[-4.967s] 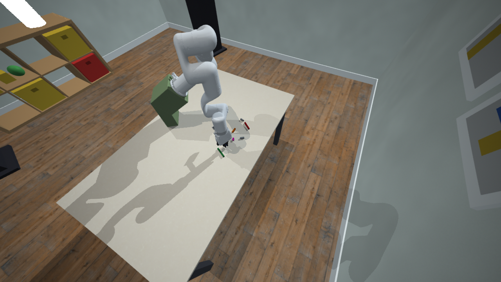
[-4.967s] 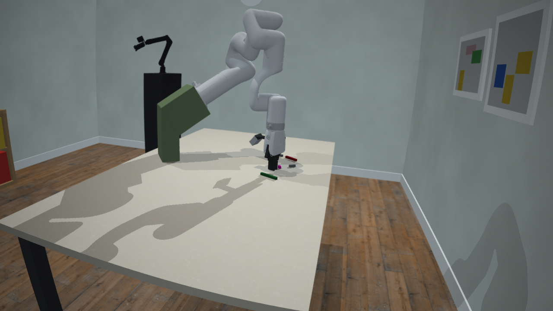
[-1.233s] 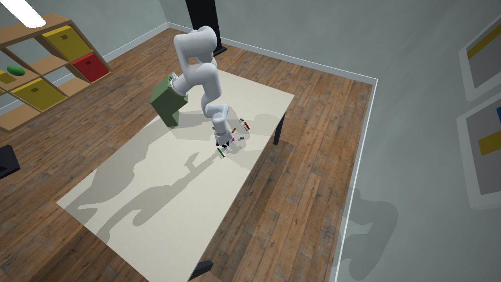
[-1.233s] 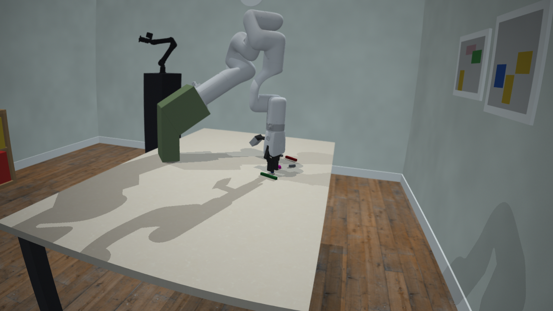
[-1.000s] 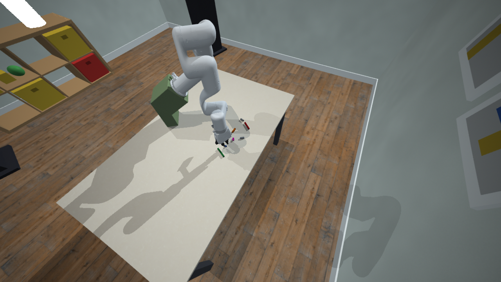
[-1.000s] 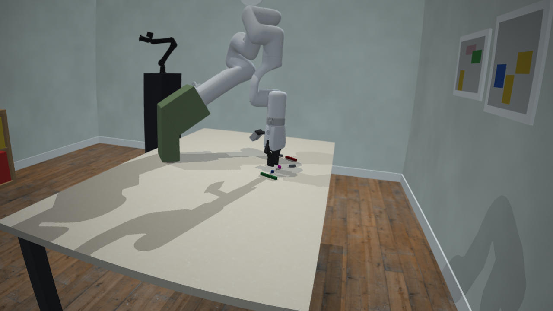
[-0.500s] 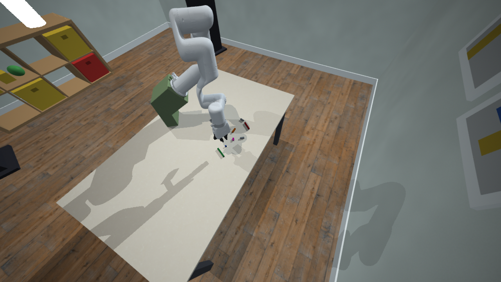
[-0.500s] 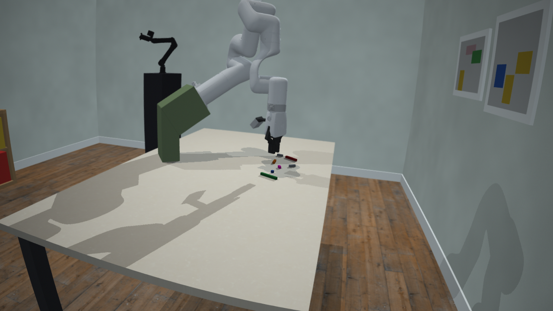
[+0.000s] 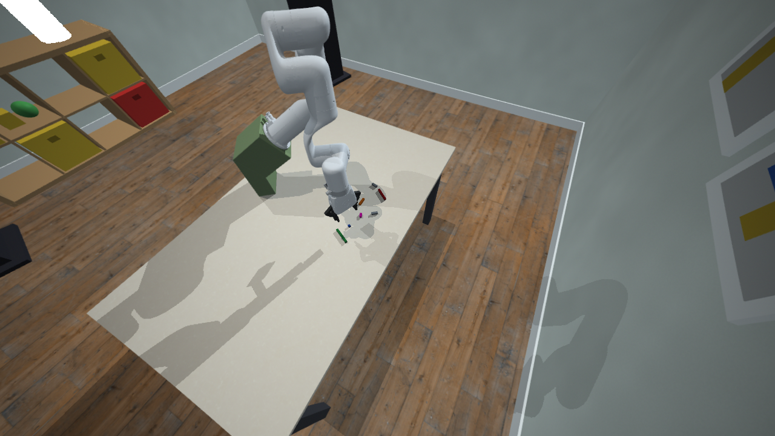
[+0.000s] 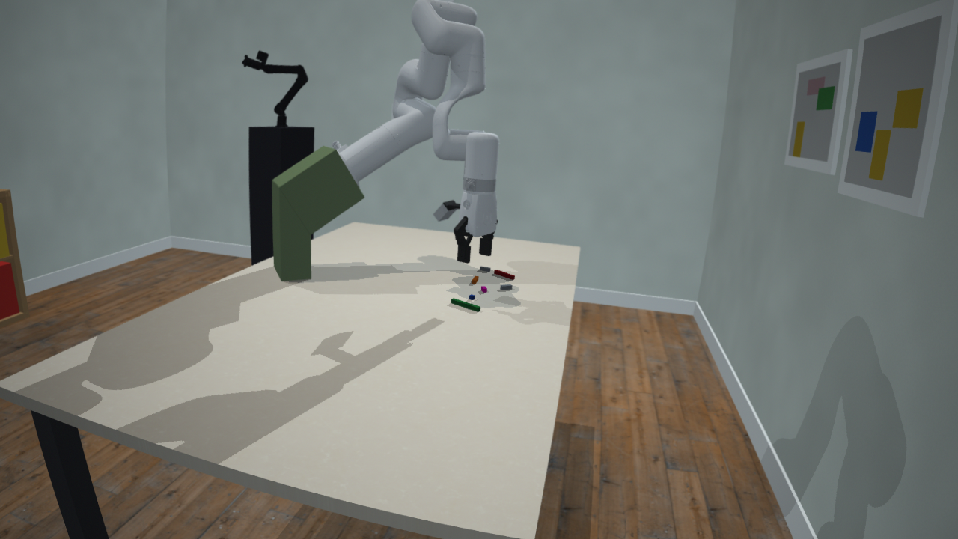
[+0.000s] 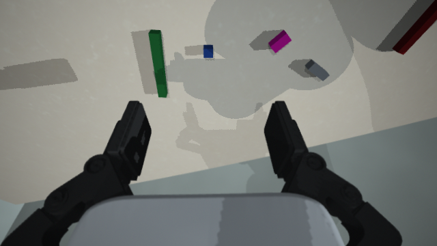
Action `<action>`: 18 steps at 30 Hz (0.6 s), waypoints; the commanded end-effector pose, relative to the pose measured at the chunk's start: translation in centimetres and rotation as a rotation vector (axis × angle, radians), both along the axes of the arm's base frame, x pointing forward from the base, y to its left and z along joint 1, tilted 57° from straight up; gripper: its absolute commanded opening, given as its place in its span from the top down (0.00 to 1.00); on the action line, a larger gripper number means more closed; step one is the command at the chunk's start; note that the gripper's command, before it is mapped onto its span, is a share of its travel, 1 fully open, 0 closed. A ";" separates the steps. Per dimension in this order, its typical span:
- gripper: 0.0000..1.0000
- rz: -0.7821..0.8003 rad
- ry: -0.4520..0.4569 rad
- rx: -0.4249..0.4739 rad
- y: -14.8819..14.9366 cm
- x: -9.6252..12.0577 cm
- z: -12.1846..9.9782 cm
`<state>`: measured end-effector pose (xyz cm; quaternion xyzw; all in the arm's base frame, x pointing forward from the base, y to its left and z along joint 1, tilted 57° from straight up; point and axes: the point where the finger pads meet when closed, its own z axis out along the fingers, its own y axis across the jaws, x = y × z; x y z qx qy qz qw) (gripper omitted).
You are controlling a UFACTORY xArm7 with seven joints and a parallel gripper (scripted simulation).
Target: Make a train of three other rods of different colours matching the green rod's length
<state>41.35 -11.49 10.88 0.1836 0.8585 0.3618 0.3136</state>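
The black two-fingered hand (image 11: 208,133) hangs spread apart and empty above the pale desk (image 11: 68,137), probably between picks; beside the long green rod (image 11: 158,63) sits the small blue cube-like rod (image 11: 208,51).

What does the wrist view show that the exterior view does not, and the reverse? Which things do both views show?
Only the wrist view shows the inner faces of the fingers up close, spread wide with nothing between them.

Only the exterior view shows the orange rod, a second grey rod, the whole white arm, its green base, and the end effector hanging above the rods.

Both show the green rod, the blue rod, the magenta rod, one grey rod, the red rod and the table.
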 end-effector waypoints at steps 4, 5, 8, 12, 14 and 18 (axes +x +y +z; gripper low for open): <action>0.00 -0.003 -0.001 -0.001 -0.2 0.0 0.0; 0.00 -0.003 -0.001 -0.001 -0.2 0.0 0.0; 0.00 0.004 -0.006 -0.010 -0.1 0.1 0.1; 0.00 0.110 -0.097 -0.145 1.3 1.1 1.8; 0.00 0.153 -0.134 -0.199 1.8 1.5 2.5; 0.00 0.213 -0.188 -0.275 2.7 2.1 3.5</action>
